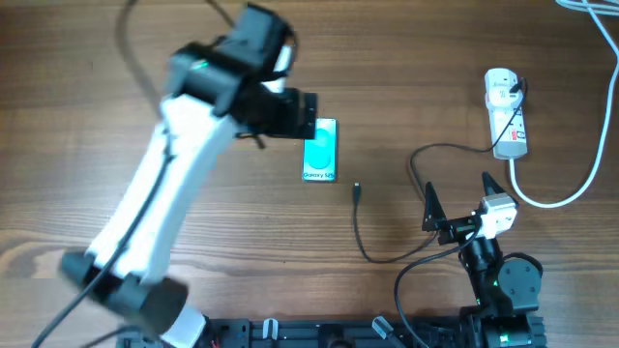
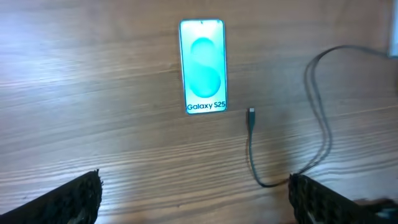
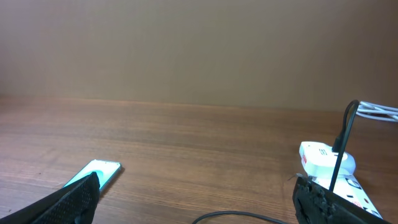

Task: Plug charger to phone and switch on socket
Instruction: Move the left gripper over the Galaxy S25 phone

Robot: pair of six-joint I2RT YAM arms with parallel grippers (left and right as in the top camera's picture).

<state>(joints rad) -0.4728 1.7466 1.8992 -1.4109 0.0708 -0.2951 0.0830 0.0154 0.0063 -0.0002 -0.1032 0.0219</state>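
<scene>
Cyan phone lies partly hidden, seemingly under the left arm.

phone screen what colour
Bright cyan-blue phone screen, clearest in the left wrist view.

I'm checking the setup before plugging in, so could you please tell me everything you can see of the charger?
The charger is a thin black cable lying slack on the wooden table. Its small dark tip, with a lighter metal end, lies free beside the "Galaxy" end of the phone, not touching it. From there the cable runs toward the robot, bends, passes by the open right hand, which does not grip it, then loops back to a white plug on the socket.
</scene>
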